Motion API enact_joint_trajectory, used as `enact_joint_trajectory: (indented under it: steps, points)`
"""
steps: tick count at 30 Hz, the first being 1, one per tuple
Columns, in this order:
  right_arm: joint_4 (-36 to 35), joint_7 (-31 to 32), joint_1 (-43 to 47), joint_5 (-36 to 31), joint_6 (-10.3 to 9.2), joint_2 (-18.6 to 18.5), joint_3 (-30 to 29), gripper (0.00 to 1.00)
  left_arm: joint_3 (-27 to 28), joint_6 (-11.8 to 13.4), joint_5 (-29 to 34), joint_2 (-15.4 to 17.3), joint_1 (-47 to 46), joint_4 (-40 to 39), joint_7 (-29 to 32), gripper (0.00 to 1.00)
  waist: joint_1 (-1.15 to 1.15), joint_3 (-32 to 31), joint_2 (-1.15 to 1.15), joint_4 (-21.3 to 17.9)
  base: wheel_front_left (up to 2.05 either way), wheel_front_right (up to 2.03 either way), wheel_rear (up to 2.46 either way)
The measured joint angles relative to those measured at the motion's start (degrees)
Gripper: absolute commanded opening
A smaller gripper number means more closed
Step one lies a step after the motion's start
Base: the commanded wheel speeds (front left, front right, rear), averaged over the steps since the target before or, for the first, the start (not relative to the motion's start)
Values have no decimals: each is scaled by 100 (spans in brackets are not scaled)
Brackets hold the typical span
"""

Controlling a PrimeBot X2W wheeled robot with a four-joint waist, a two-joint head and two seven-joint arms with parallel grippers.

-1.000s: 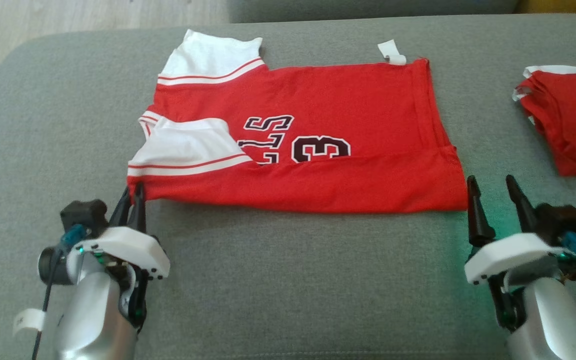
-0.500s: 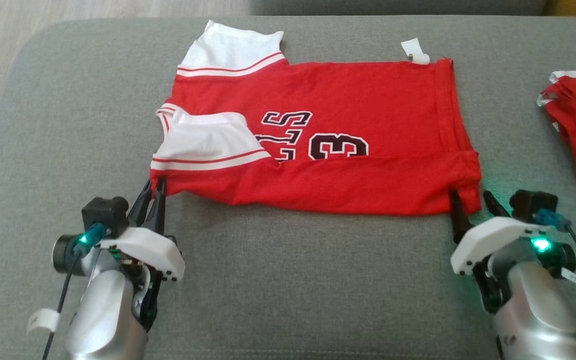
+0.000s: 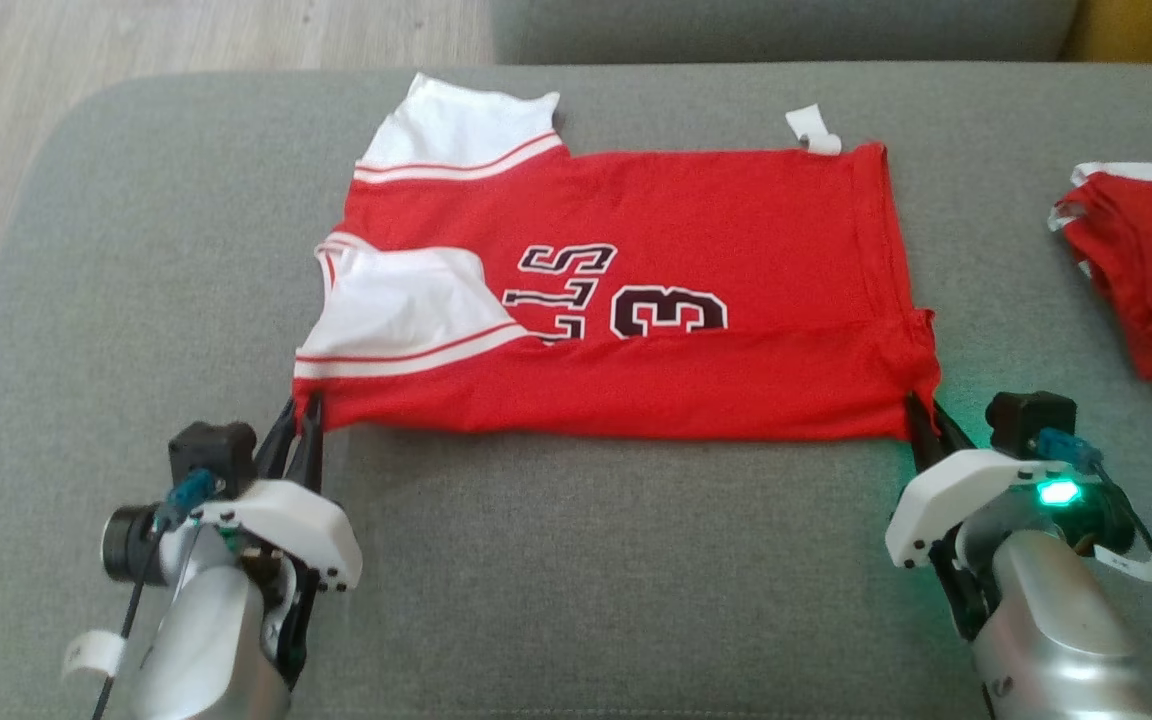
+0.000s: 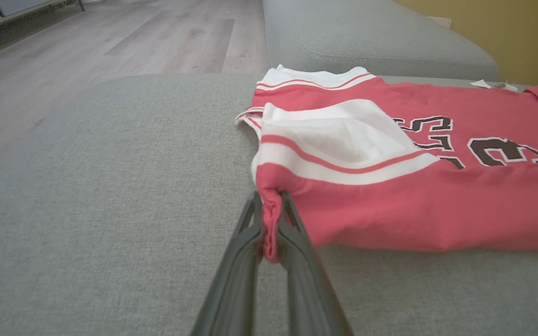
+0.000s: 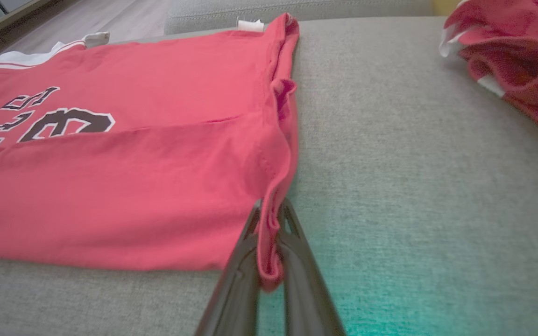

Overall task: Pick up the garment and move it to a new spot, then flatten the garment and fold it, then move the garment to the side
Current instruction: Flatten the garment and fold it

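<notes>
at both near corners the garment (image 3: pixel 636 390), flat on the cushion (image 3: pixel 576 580) ahead of the jaws: left gripper (image 3: pixel 302 408) clamped on the sleeve end, right gripper (image 3: pixel 924 412) on the hem end. thin bites; an uneven lift could slip one free.

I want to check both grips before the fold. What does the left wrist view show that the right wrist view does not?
Left wrist view, not the right: the left gripper shut on the jersey's sleeve-side corner, and the near white sleeve lying over the red front. Right wrist view, not the left: the right gripper shut on the hem-side corner, and a second red garment lying apart on the grey cushion. Both: the jersey's red body, its printed number, the white tag at the far hem, the cushion.
</notes>
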Motion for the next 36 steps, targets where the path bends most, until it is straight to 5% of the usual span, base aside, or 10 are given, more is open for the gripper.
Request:
enact_joint_trajectory:
  steps: [13,25,26,27,28,29,36]
  points:
    - [-70,37,515,-177,0,-4,-183,0,-43,-65,-7,125,660,204,0,0,0,-580,0,-184,0,0,0]
    - [-1184,633,1417,287,0,-4,-59,3,-167,-54,-67,187,1571,-290,123,0,0,-848,0,-455,0,0,0]
    - [-1266,659,1461,332,0,-4,-62,77,-187,-47,-67,187,1605,-300,153,7,0,-849,0,-466,0,0,0]
    - [-1351,660,1507,334,0,-4,-56,100,-196,-15,-66,186,1625,-303,153,40,0,-849,0,-472,0,0,0]
    - [-1407,664,1547,360,0,0,-69,100,-203,32,-55,187,1627,-304,153,82,0,-850,0,-475,0,0,0]
    - [-1456,664,1571,375,0,1,-83,100,-202,79,-48,197,1624,-309,153,96,0,-850,0,-475,0,0,0]
    - [-2023,379,1781,472,0,0,-211,100,-87,302,-119,218,1618,-680,85,100,0,-842,0,-467,0,0,0]
